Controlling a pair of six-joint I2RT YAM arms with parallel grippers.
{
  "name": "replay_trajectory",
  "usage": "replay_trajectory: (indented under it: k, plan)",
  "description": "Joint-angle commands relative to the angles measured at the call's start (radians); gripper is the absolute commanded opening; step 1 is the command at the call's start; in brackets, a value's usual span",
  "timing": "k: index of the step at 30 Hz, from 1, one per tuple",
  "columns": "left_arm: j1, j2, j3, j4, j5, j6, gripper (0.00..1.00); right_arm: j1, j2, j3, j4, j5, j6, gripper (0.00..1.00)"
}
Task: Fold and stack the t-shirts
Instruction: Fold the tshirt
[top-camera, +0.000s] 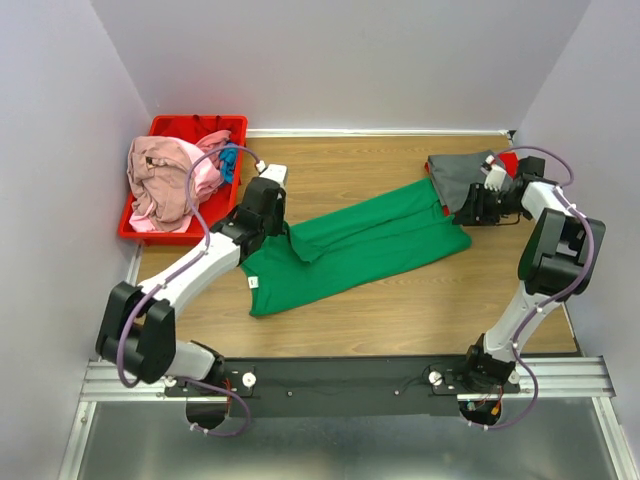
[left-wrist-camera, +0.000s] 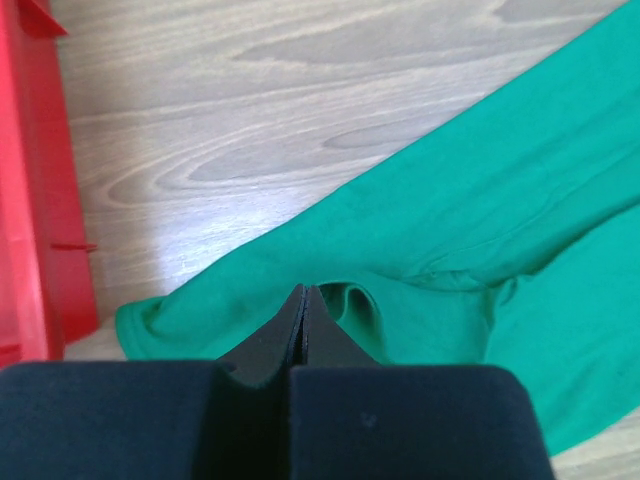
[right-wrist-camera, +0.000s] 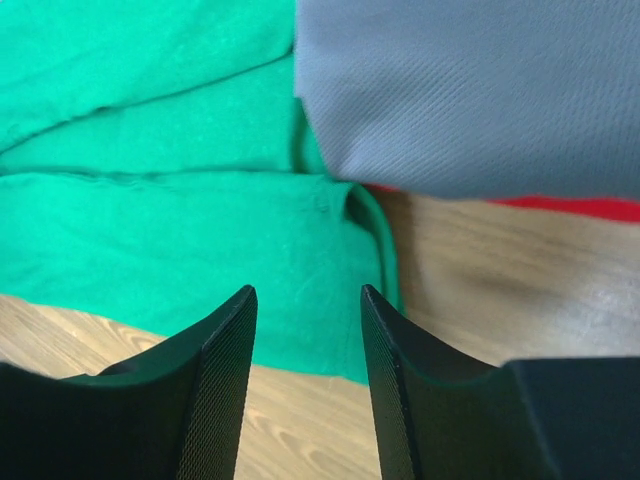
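Two grippers, one at each end of the green t-shirt (top-camera: 360, 245). Left gripper (left-wrist-camera: 303, 300) is fully closed, tips apparently pinching a raised fold at the shirt's left end. Right gripper (right-wrist-camera: 305, 290) has its jaws apart and holds nothing; the shirt's right hem lies just ahead of its tips, partly under the grey t-shirt (right-wrist-camera: 470, 90). Shirt's long axis runs near-left to far-right across the table (top-camera: 400, 310). White neck label (top-camera: 253, 284) sits nearer the left arm, no writing legible.
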Motion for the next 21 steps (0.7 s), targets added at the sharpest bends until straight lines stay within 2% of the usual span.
replay_trajectory:
  k: [1, 5, 9, 13, 19, 21]
  plan:
    - [0.018, 0.069, 0.055, 0.029, 0.048, 0.026, 0.00, 0.005, -0.079, -0.038, 0.020, 0.008, -0.016, 0.54]
    - [0.023, 0.179, 0.094, 0.021, 0.085, 0.032, 0.00, 0.005, -0.111, -0.065, 0.023, -0.010, -0.036, 0.54]
    - [0.024, 0.241, 0.116, 0.027, 0.100, 0.033, 0.00, 0.005, -0.141, -0.088, 0.024, -0.029, -0.056, 0.60]
    - [0.026, 0.293, 0.136, 0.024, 0.091, 0.030, 0.00, 0.005, -0.159, -0.108, 0.023, -0.061, -0.071, 0.61]
    - [0.035, 0.333, 0.157, 0.001, 0.056, 0.023, 0.00, 0.020, -0.184, -0.127, 0.017, -0.104, -0.097, 0.61]
    - [0.038, 0.318, 0.151, 0.000, 0.052, 0.020, 0.00, 0.059, -0.207, -0.148, -0.005, -0.125, -0.165, 0.63]
